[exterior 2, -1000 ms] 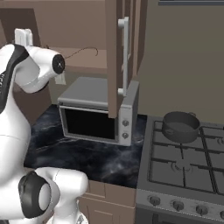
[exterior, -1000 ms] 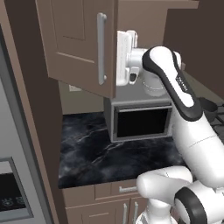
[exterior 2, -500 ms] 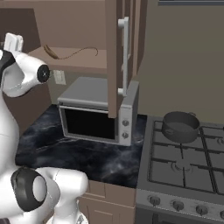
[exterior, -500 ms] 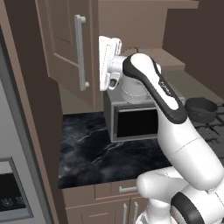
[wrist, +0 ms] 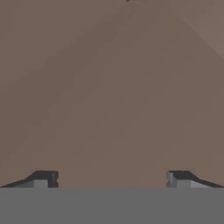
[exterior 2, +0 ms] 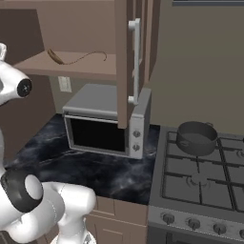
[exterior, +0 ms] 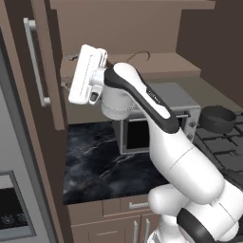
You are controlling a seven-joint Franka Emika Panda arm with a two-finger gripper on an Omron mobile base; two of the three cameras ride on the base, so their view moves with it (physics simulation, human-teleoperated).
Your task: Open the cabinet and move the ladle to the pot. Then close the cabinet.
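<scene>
Both cabinet (exterior 2: 125, 57) doors stand open. The ladle (exterior 2: 76, 59) lies on the cabinet shelf set back from its front edge, above the microwave (exterior 2: 107, 120). The pot (exterior 2: 196, 137) sits on the stove's (exterior 2: 200, 181) rear left burner. The gripper (wrist: 112, 177) faces a plain brown surface, fingers spread wide and empty.

cabinet (exterior 2: 121, 57): matt wood | counter (exterior: 102, 163): glossy marble | pot (exterior 2: 196, 138): seemingly dull metal

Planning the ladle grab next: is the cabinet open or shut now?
Open. Both cabinet doors are swung out, baring the shelf where the ladle lies. The gripper is open, holding nothing.
</scene>
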